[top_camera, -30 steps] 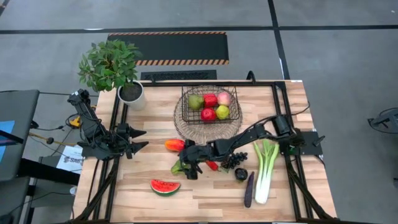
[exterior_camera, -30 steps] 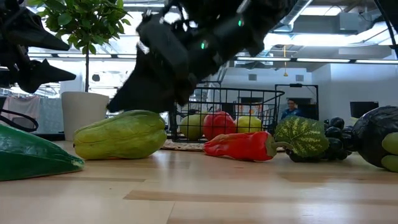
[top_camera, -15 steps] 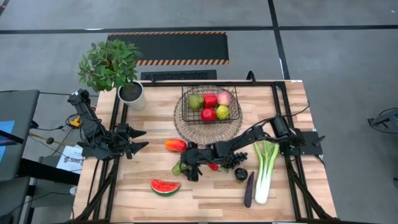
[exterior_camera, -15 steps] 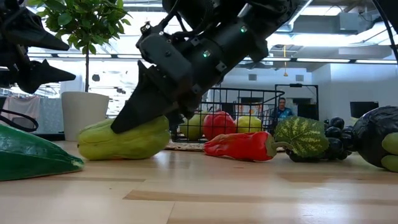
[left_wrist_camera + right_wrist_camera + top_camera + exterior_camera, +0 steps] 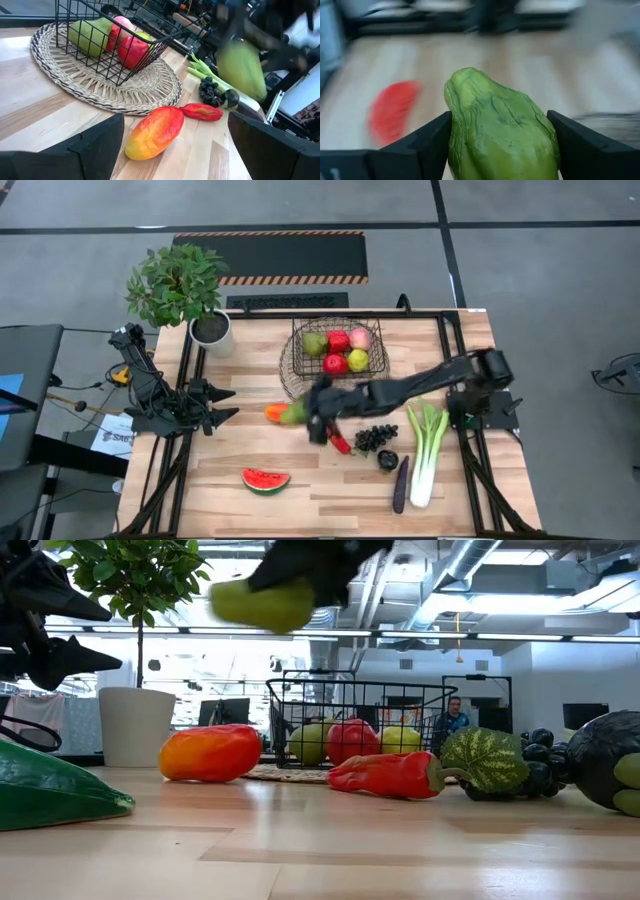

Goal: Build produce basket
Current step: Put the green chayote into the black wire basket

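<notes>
My right gripper [image 5: 500,150] is shut on a wrinkled green pear-shaped fruit [image 5: 500,122], high over the table's middle [image 5: 292,414], just near of the dark wire basket [image 5: 338,350]. The basket stands on a round woven tray [image 5: 296,385] and holds green pears and red apples. On the table lie an orange-red mango [image 5: 273,413], a red chili [image 5: 341,444], dark grapes [image 5: 375,437], a leek [image 5: 428,450], an eggplant [image 5: 401,485] and a watermelon slice [image 5: 265,479]. My left gripper [image 5: 228,405] waits open at the table's left edge. My right gripper pinches the green fruit by its two flanks [image 5: 457,145] between its two fingers [image 5: 417,150]. The fingers reach in from the table's right, slanting down. The fruit is lifted clear of the table [image 5: 262,602], its wrinkled end sticking out past the fingertips toward the table's left.
A leafy plant in a white pot [image 5: 210,330] stands at the far left. A small dark round fruit [image 5: 388,460] sits beside the grapes. Bare wood lies along the near edge between the watermelon slice and the eggplant. A person shows in the room beyond [image 5: 460,715].
My right gripper has risen from the table with the green fruit and gone a little toward the far edge and the basket. The fruit, which lay on the wood near the mango, now hangs clear. The other produce has stayed in place.
</notes>
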Motion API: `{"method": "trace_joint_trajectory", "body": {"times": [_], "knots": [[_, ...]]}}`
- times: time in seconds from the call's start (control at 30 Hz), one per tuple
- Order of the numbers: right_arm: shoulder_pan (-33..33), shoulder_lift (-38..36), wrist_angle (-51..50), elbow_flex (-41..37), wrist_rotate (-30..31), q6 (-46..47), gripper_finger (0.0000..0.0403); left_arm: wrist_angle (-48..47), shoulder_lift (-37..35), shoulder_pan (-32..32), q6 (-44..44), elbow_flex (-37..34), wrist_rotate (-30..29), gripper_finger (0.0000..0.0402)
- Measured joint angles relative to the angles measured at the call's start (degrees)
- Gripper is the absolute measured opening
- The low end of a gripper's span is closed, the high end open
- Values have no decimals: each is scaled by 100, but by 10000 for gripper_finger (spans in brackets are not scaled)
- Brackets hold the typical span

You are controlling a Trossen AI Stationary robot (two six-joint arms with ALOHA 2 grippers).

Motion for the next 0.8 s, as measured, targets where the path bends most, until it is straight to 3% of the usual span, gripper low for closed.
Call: {"method": "trace_joint_trajectory", "body": {"times": [0.13,0.27,0.57,0.8], "knots": [[-291,-711,-651,10,1631,94,301,0,0,0,2,0,-2,342],[-681,-967,-900,13,2354,558,301,-4,0,0,4,0,-37,342],[-1368,-191,-1096,6,2482,2641,302,-2,0,0,-35,0,-55,341],[-1528,327,-1106,-2,2146,3208,302,0,0,0,-50,0,75,341]]}}
